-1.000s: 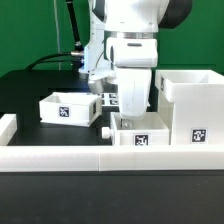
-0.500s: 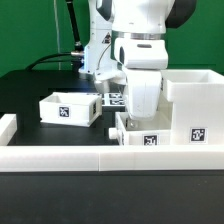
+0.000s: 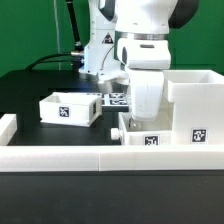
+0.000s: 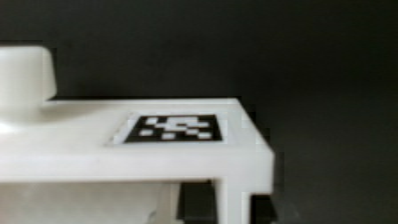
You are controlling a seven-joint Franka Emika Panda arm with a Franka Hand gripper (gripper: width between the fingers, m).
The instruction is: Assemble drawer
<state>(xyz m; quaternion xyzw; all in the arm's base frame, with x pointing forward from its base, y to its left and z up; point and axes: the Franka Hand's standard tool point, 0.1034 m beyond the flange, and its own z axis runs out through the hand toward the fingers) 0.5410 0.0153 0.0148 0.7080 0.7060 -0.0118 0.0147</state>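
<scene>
step: guessing front tray insertion | front tray already has its end in the casing | gripper low over it, can't tell if clamped | next: probably letting go of the tray and rising

Glossy white rounded robot arm, silver wrist band, dark joint cap at two o'clock, thin black cables at ten o'clock

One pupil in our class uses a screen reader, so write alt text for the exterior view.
A white robot arm points its gripper down onto a small white tray with its end in the tall casing at the exterior view's right; its grip is hidden. A second tray sits apart toward the exterior view's left on the black table.
</scene>
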